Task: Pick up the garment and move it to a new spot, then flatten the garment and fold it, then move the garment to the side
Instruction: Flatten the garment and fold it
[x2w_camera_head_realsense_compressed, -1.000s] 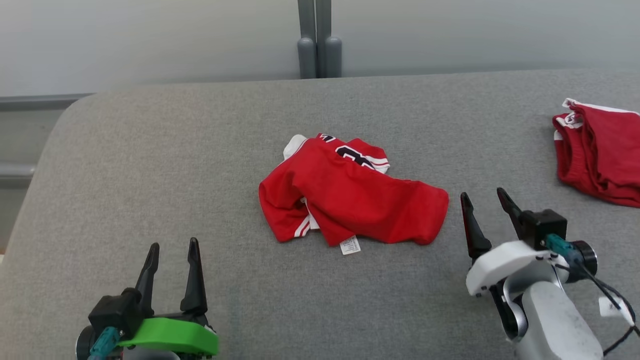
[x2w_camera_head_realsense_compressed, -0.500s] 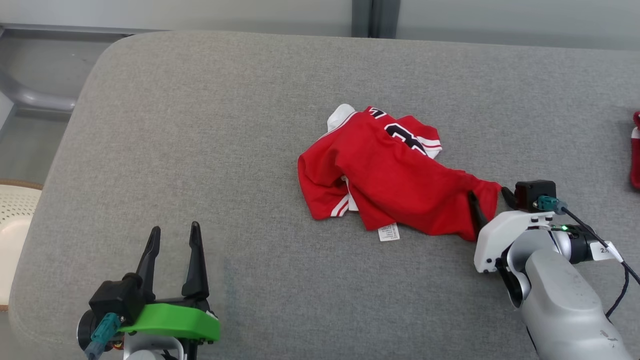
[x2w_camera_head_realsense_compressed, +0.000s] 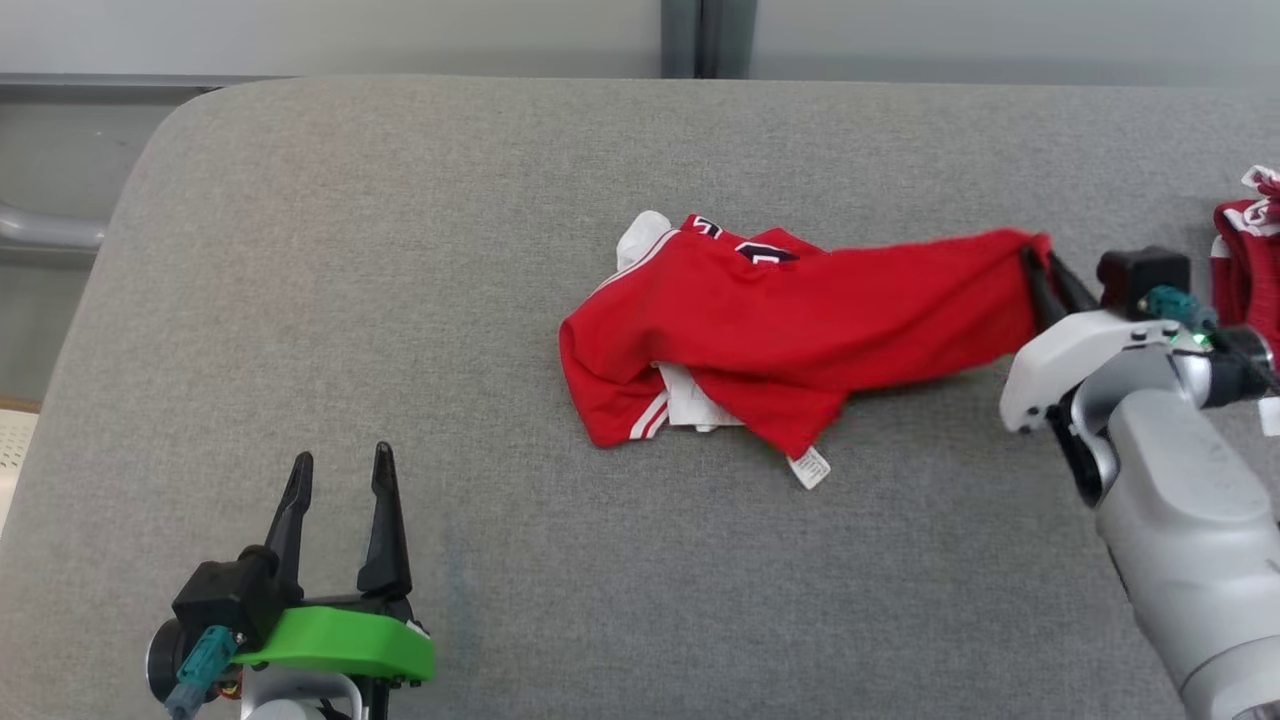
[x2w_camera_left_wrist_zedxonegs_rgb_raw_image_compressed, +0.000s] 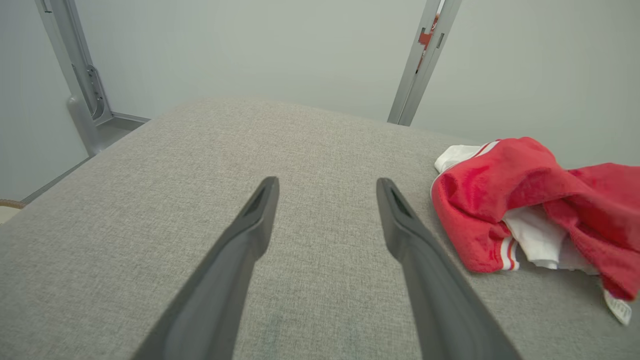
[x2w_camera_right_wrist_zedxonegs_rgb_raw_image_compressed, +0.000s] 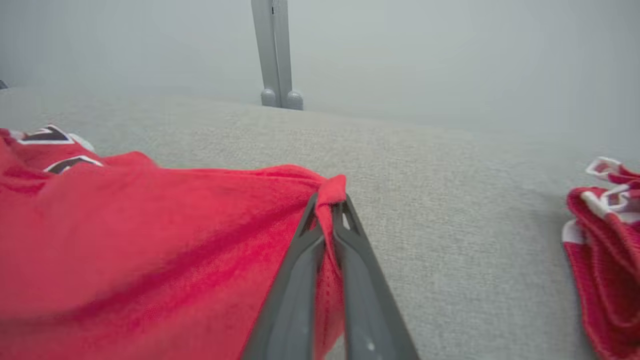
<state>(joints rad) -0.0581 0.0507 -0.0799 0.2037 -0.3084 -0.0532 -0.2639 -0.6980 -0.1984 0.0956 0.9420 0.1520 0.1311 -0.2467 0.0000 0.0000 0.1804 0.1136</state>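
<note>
The garment (x2w_camera_head_realsense_compressed: 780, 330) is a red jersey with white trim and dark numbers, crumpled at the middle of the grey cushioned surface. My right gripper (x2w_camera_head_realsense_compressed: 1040, 265) is shut on its right edge, which is lifted and stretched out to the right. In the right wrist view the red cloth (x2w_camera_right_wrist_zedxonegs_rgb_raw_image_compressed: 150, 235) is pinched between the closed fingers of my right gripper (x2w_camera_right_wrist_zedxonegs_rgb_raw_image_compressed: 330, 205). Low at the front left, my left gripper (x2w_camera_head_realsense_compressed: 340, 480) stands open with nothing in it, well apart from the garment. The left wrist view has the garment (x2w_camera_left_wrist_zedxonegs_rgb_raw_image_compressed: 525, 200) to the right of my left gripper (x2w_camera_left_wrist_zedxonegs_rgb_raw_image_compressed: 327, 187).
A second red garment (x2w_camera_head_realsense_compressed: 1250, 260) with white trim lies at the far right edge, also seen as a red pile (x2w_camera_right_wrist_zedxonegs_rgb_raw_image_compressed: 605, 250) in the right wrist view. The grey surface (x2w_camera_head_realsense_compressed: 400, 300) has rounded corners and a wall with a grey post (x2w_camera_head_realsense_compressed: 690, 40) behind.
My right gripper reached the garment's right edge, shut on it, and lifted and pulled it up and to the right. The head camera has shifted. The left gripper stayed put.
</note>
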